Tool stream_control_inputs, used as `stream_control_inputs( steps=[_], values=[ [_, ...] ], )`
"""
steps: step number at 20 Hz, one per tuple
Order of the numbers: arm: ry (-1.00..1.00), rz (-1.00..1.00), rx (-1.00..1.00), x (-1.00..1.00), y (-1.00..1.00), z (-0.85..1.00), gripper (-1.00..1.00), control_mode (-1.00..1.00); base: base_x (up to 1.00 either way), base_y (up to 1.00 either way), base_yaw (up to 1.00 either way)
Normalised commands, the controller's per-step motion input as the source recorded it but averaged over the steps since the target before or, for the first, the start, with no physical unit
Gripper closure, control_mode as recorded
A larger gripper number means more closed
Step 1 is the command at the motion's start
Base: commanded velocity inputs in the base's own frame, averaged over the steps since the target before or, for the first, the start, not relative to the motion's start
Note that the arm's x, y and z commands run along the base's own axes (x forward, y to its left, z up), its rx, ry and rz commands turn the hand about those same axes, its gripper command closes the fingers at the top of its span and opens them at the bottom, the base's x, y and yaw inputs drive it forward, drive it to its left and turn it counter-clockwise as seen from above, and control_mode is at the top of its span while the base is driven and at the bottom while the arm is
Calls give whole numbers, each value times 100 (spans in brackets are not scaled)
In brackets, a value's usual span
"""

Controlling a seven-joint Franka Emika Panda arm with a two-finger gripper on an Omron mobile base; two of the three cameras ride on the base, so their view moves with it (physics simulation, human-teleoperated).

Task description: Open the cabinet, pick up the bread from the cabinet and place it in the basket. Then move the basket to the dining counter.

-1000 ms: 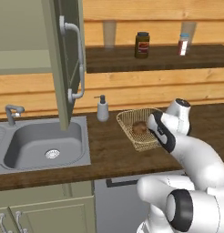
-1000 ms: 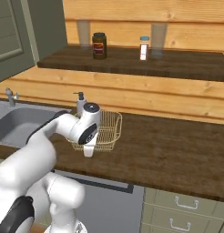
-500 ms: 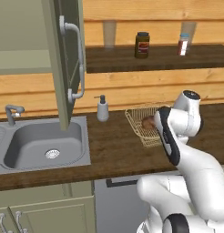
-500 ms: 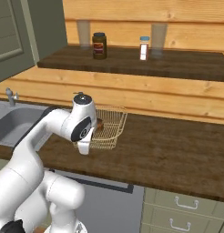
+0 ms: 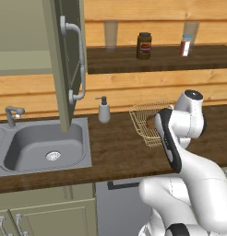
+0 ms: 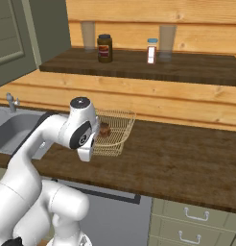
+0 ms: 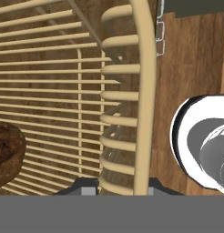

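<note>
- With the cabinet [image 5: 64,60] door swung open above the sink [image 5: 44,147], the first steps look done: the bread [image 6: 105,129] lies inside the basket [image 6: 115,130].
- Basket is tilted, its near rim raised off the worktop [image 6: 177,158], roughly mid-length of that worktop, toward its back edge and well clear of the front edge.
- Claw [image 7: 118,189] clenched on the basket's rim; hand view has the looped wicker edge running straight up between the two tips, one tip either side of it.
- Bread sits to the left of the claw in the hand view, low on the basket floor, apart from the gripped rim. Loose in there, by the look of it.
- Key relation: the grip is at one edge, not the middle, so the basket hangs off to one side of the claw, its long axis running away from the hand toward the wall. My guess is the far end will sag when carried.
- Risk, as I judge it: too much tilt and the bread rolls toward the low side or out.
- Shelf [image 6: 139,65] above the back edge carries a jar [image 6: 104,48] and a shaker [image 6: 151,51]; a soap bottle [image 5: 104,110] stands near the sink.
- Remaining: carry to the dining counter.
</note>
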Motion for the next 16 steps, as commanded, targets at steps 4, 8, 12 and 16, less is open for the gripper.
stream_control_inputs(
  steps=[4, 8, 12, 16],
  values=[
    [0, 0, 0, 1, -2, 23, 100, -100, 0, 0, 0],
    [0, 0, 1, 0, 0, 1, 100, -100, 0, 0, 0],
    [0, 0, 8, 0, 0, 0, 100, -100, 0, 0, 0],
    [-4, 0, 14, 0, -2, 0, 100, -100, 0, 0, 0]
  ],
)
